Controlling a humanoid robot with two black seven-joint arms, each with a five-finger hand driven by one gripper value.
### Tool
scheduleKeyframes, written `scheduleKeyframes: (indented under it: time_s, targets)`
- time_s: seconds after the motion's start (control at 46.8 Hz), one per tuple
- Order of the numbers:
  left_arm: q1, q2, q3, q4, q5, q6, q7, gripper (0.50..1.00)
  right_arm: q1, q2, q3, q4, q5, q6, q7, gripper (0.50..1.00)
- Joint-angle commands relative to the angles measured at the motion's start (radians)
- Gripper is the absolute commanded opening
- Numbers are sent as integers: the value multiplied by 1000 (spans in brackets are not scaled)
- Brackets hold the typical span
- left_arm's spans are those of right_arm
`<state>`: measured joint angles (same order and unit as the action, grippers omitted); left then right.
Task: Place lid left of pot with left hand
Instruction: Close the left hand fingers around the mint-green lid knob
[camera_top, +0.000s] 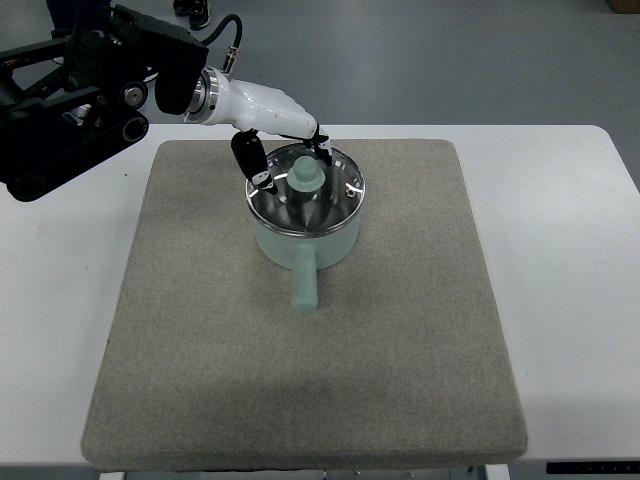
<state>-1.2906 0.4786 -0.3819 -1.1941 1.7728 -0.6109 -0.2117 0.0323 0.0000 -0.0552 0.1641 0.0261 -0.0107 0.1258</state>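
The left hand (285, 150) hovered over the far-left rim of the pot (305, 235), its fingers (262, 178) curled loosely down, apparently gripping nothing yet; the glass lid (335, 195) lay just beneath them, seated on the pot, its knob (306, 176) just beside the fingertips; the step looked like the reach before grasping; next, the fingers needed to close on the knob, lift, and carry the lid to the bare mat (190, 300).

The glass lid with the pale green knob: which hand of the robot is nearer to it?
Left. The left hand hovers at the glass lid on the pale green pot, fingers around its knob. The right hand is not in view.
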Motion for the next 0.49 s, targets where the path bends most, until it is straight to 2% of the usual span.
scheduleKeyframes:
  time_s: [0.0,0.107,0.171,0.235,0.278,0.342,0.47]
  targets:
    - [0,0,0,2,0,0,0,821,0,0,0,0,0,0,0,924]
    - [2,-2,3,4,0,0,0,814,0,0,0,0,0,0,0,924]
    - [-1,-6,6,4,2,0,2,784,0,0,0,0,0,0,0,924]
    - [-3,-8,6,4,2,0,2,776,0,0,0,0,0,0,0,924]
    - [-3,-8,6,4,3,0,2,739,0,0,0,0,0,0,0,924]
    - [-3,-8,6,5,7,0,2,711,0,0,0,0,0,0,0,924]
    - [-1,-8,6,5,16,0,2,711,0,0,0,0,0,0,0,924]
